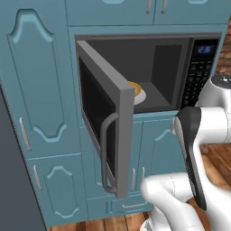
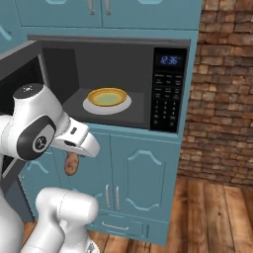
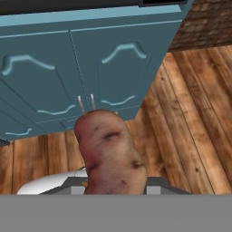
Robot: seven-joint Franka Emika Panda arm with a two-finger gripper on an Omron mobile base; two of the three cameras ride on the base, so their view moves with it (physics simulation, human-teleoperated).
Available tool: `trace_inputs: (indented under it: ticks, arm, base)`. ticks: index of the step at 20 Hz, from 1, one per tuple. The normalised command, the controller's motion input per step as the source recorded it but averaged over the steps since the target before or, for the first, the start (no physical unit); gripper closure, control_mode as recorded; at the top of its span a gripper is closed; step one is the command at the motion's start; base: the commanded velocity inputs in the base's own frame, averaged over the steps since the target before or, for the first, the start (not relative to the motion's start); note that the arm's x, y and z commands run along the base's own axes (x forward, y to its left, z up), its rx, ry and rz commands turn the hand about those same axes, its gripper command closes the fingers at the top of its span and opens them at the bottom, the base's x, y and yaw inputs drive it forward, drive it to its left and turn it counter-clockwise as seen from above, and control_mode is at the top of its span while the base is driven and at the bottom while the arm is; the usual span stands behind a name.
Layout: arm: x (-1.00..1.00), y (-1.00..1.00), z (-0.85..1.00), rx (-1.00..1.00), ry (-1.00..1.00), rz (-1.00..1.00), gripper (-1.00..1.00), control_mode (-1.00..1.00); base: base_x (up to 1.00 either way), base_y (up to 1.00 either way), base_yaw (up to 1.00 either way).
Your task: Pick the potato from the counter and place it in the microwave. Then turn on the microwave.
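Potato (image 2: 71,163) is gripped in the closed fingers, hanging below the hand; the fingertips show on either side of it in the hand view, where the potato (image 3: 110,154) rises from the bottom edge, and the grip is judged from the potato staying aloft with nothing under it.

Potato sits below and in front of the microwave (image 2: 170,89), level with the lower cupboard doors (image 2: 141,185), well under the cavity floor. Not yet inside.

Microwave door (image 1: 106,122) stands swung wide to the left, handle (image 1: 106,153) facing outward. Judgement: it is open so the cavity can take the load. A plate (image 2: 107,102) with a yellow dish on it rests on the cavity floor, roughly central; likely landing spot for the potato. Keypad (image 2: 165,106) and blue display (image 2: 169,60) are to the right of the cavity, untouched for now.

Arm pose: folded tight, elbow high beside the microwave's left edge, forearm angled down so the hand (image 2: 79,141) points downward towards the wooden floor (image 3: 190,108). The hand view looks at cupboard doors and floor, not at the cavity.

Judgement: carry phase. The hand must rise above the cavity sill and tip forward before release. Risk: clipping the sill or the open door on the way up.
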Motion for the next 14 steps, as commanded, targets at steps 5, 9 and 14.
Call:
trace_inputs:
  ticks: [5,9,14]
  arm:
    - [0.0,0.0,0.0,0.0,0.0,0.0,1.0,1.0]
    - [0.0,0.0,0.0,0.0,0.0,0.0,1.0,1.0]
    - [0.0,0.0,0.0,0.0,0.0,0.0,1.0,1.0]
  base:
    - [0.24,0.16,0.0]
    - [0.37,0.11,0.0]
    - [0.43,0.04,0.0]
